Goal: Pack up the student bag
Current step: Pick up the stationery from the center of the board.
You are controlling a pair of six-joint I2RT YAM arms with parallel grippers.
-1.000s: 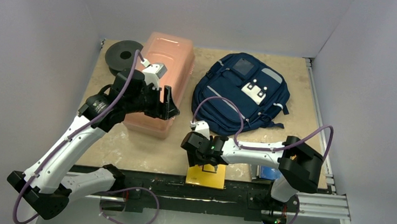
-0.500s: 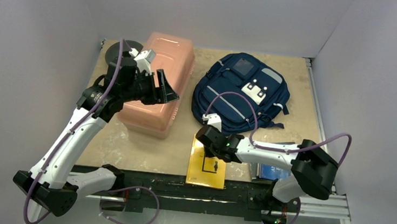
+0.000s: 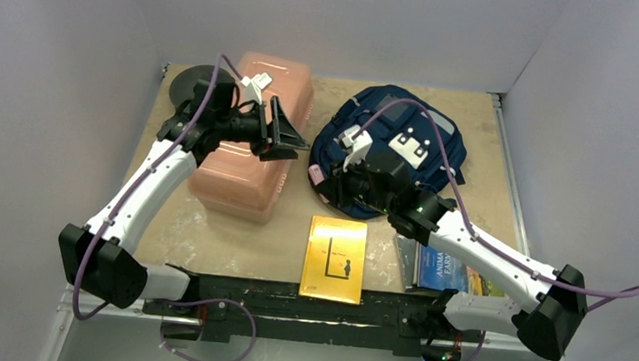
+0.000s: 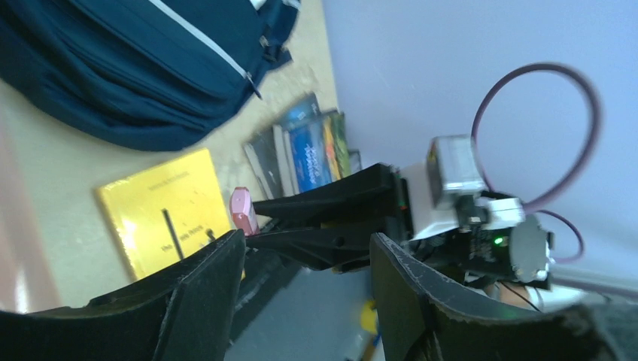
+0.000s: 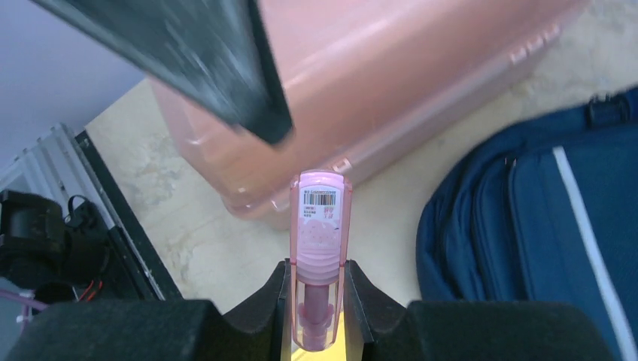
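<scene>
The student bag (image 3: pixel 411 145) is a navy backpack with grey stripes, lying flat at the back right; it also shows in the left wrist view (image 4: pixel 128 68) and the right wrist view (image 5: pixel 542 218). My right gripper (image 3: pixel 329 180) hovers at the bag's near left edge, shut on a small pink translucent tube (image 5: pixel 321 241) with a barcode label. That pink tube (image 4: pixel 242 210) sticks out past the fingertips. My left gripper (image 3: pixel 287 139) is open and empty above the pink box (image 3: pixel 254 140), its jaws facing the right gripper.
A yellow book (image 3: pixel 335 259) lies flat near the front edge. More books (image 3: pixel 448 270) lie to its right, partly under the right arm. A black roll (image 3: pixel 186 88) sits behind the pink box at the back left.
My right gripper closed on the pink tube near the yellow book, then lifted and swung back to the bag's left edge. The left gripper moved back and right over the pink box.
</scene>
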